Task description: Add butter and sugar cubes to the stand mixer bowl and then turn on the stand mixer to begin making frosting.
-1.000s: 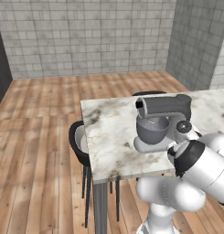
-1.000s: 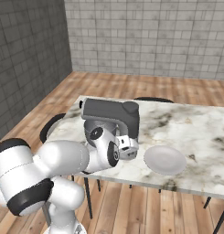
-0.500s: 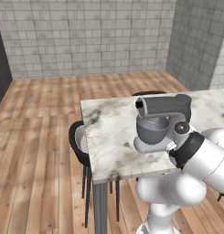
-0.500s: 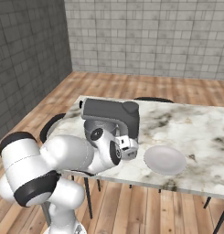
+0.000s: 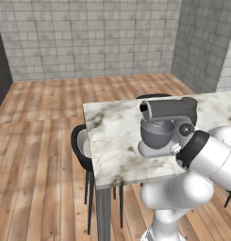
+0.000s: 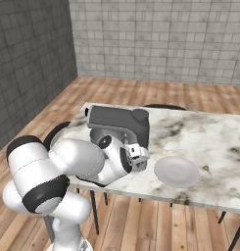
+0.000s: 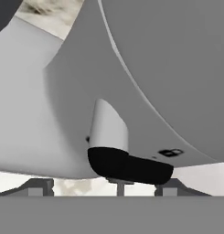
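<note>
Your gripper (image 7: pixel 99 186) sits right up against the stand mixer (image 5: pixel 166 123), its two dark fingertips (image 7: pixel 38 186) standing apart on either side of the black knob (image 7: pixel 129 167) without clamping it. The mixer is smooth grey metal with a rounded base, and the stand mixer bowl (image 5: pixel 156 134) rests under its head near the front edge of the marbled table (image 6: pixel 219 142). A flat white plate (image 6: pixel 176 171) lies just beside the mixer along that front edge, with bare marble beyond it.

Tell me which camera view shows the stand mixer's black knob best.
The hand view: the black knob sits large and close, just above the fingers, on the stand mixer. The left base view gives the whole mixer with the stand mixer bowl, but I cannot make out the knob there. In the right base view the arm covers that side.
</note>
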You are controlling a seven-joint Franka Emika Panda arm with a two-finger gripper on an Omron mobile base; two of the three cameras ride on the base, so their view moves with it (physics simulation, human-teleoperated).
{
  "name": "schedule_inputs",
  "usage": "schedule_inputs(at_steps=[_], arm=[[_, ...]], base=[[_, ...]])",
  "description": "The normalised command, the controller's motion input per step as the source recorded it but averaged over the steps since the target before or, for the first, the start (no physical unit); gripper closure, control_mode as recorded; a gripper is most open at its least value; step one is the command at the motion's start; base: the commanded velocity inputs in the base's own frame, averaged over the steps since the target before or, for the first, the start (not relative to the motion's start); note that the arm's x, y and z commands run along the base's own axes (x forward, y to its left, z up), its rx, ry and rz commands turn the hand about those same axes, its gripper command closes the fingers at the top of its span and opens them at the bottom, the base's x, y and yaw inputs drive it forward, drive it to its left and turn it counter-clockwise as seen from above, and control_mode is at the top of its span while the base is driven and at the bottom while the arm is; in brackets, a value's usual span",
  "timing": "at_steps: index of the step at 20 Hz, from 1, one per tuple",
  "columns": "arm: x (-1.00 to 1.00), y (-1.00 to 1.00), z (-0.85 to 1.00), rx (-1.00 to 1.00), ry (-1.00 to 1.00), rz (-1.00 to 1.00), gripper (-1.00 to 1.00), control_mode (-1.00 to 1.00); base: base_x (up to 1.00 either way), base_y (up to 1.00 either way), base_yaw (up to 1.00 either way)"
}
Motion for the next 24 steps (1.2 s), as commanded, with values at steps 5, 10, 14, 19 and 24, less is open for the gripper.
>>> schedule_inputs(at_steps=[5,10,14,19,24], arm=[[0.03,-0.21,-0.20,-0.02,0.00,0.00,-1.00,-1.00],[0.07,-0.10,-0.16,0.00,0.00,0.00,1.00,-1.00],[0.10,-0.17,-0.14,0.00,0.00,0.00,1.00,-1.00],[0.09,-0.35,-0.11,0.02,0.00,0.00,1.00,-1.00],[0.05,-0.39,-0.10,0.10,0.02,0.04,1.00,-1.00]], base=[[0.00,0.00,0.00],[0.00,0.00,0.00],[0.00,0.00,0.00],[0.00,0.00,0.00],[0.00,0.00,0.00]])
